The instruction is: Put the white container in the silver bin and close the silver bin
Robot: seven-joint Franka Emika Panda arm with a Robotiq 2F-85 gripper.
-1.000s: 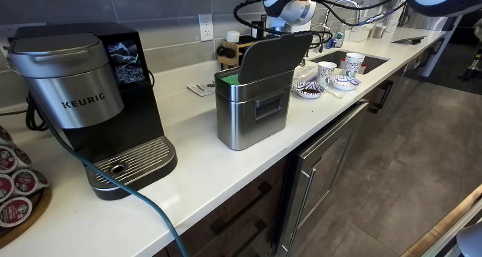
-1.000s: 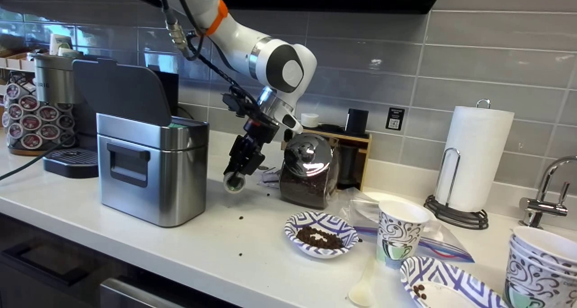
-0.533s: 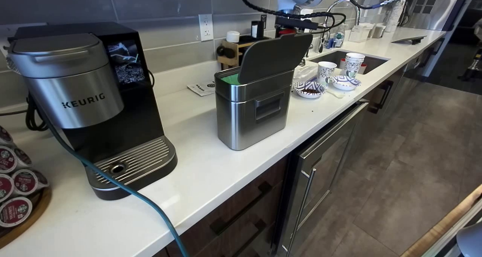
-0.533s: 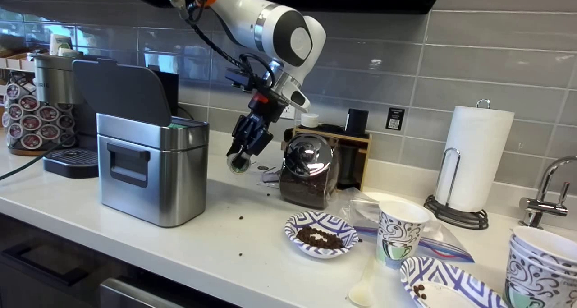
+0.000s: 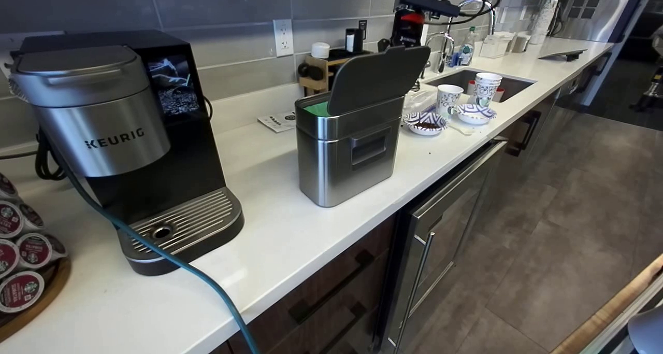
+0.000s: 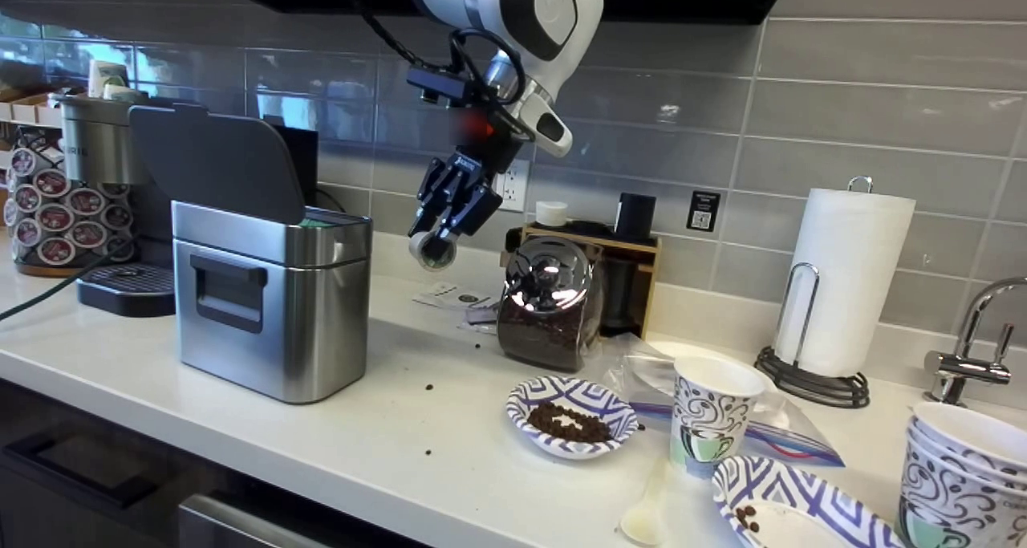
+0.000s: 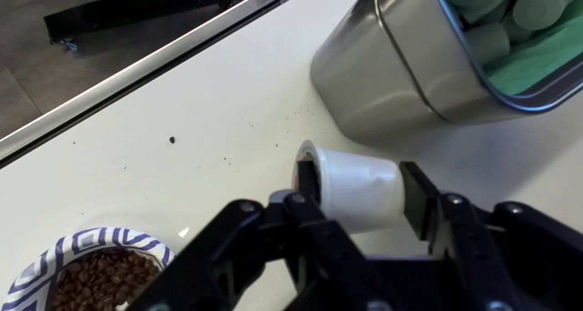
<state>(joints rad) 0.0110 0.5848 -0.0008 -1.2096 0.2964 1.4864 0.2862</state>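
The white container (image 7: 364, 179) is a small white pod, held on its side between the two finger pads (image 7: 416, 197) of my gripper (image 7: 357, 183). One pad presses inside its rim end, the other against its base. In an exterior view the gripper (image 6: 434, 241) holds the container (image 6: 418, 247) above the counter, apart from the silver bin (image 6: 273, 315) and to its right. The bin (image 5: 342, 162) stands with its dark grey lid (image 5: 380, 79) raised. The lid hides my fingertips in the other exterior view. In the wrist view the bin's (image 7: 387, 74) opening shows green liner (image 7: 542, 58) and several pods (image 7: 539, 10).
A Keurig machine (image 5: 114, 131) stands beyond the bin. A jar of beans (image 6: 550, 307) and a wooden shelf (image 6: 654, 275) stand near the wall. A patterned bowl of beans (image 6: 570, 420), paper cups (image 6: 714, 412) and a spoon (image 6: 646, 508) are on the counter (image 6: 385, 444).
My gripper has risen with the white container in it and moved slightly right in an exterior view. The bin and its raised lid have not moved.
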